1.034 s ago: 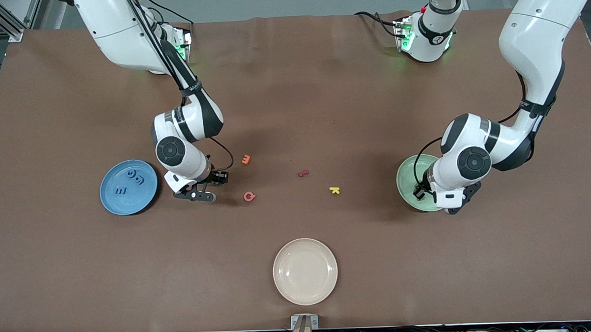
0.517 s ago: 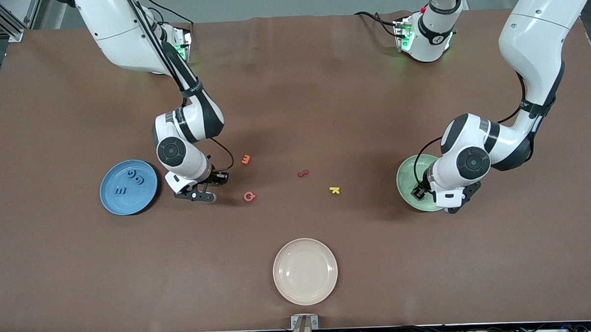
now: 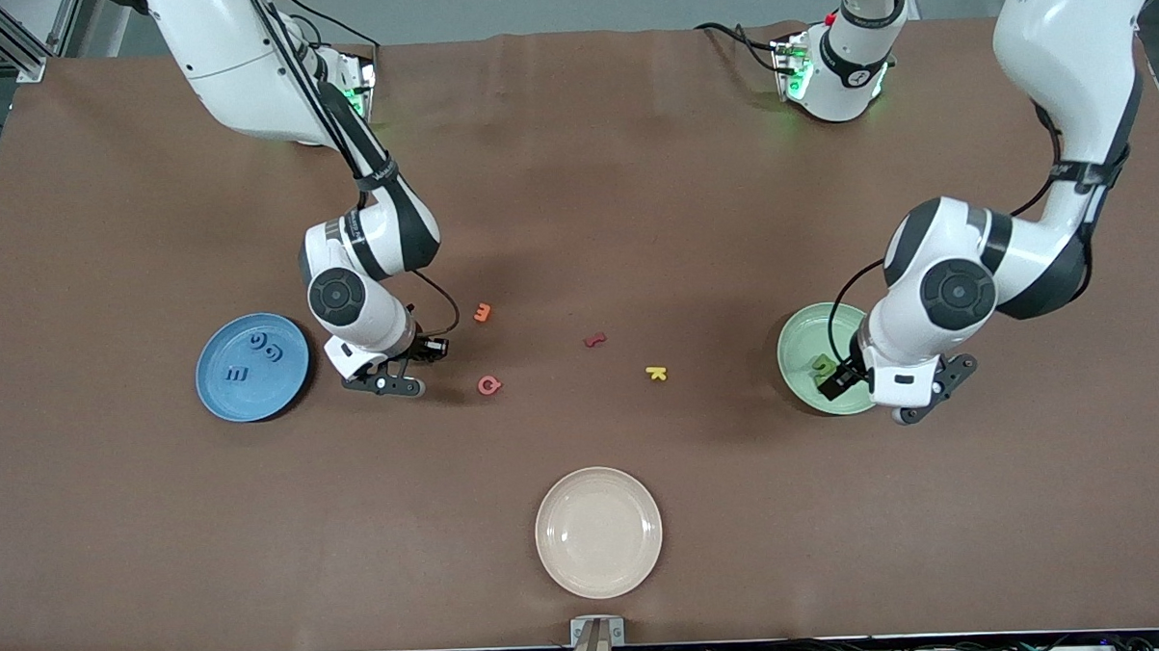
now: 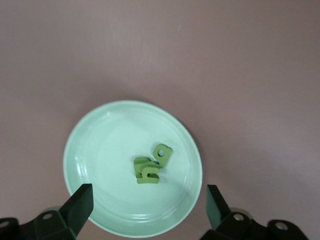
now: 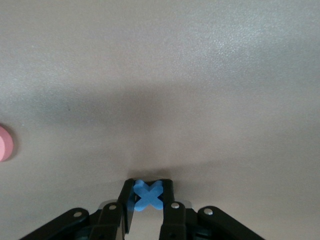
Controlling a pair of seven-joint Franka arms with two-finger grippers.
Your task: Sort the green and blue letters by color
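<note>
While right tool point(image 5: 148, 200) pinches blue X point(image 5: 148, 194) at table, left tool point(image 4: 149, 207) hangs spread over green plate point(image 4: 90, 150).

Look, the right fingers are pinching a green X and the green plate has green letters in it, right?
Almost. The X pinched by the right gripper is blue, not green, as the right wrist view shows. The green plate does hold green letters.

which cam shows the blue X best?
Right wrist view: the blue X sits pinched between the right gripper fingers, its shape clear against the brown table. In the front view the right arm hides it. The left wrist view shows only the green plate with green letters.
</note>
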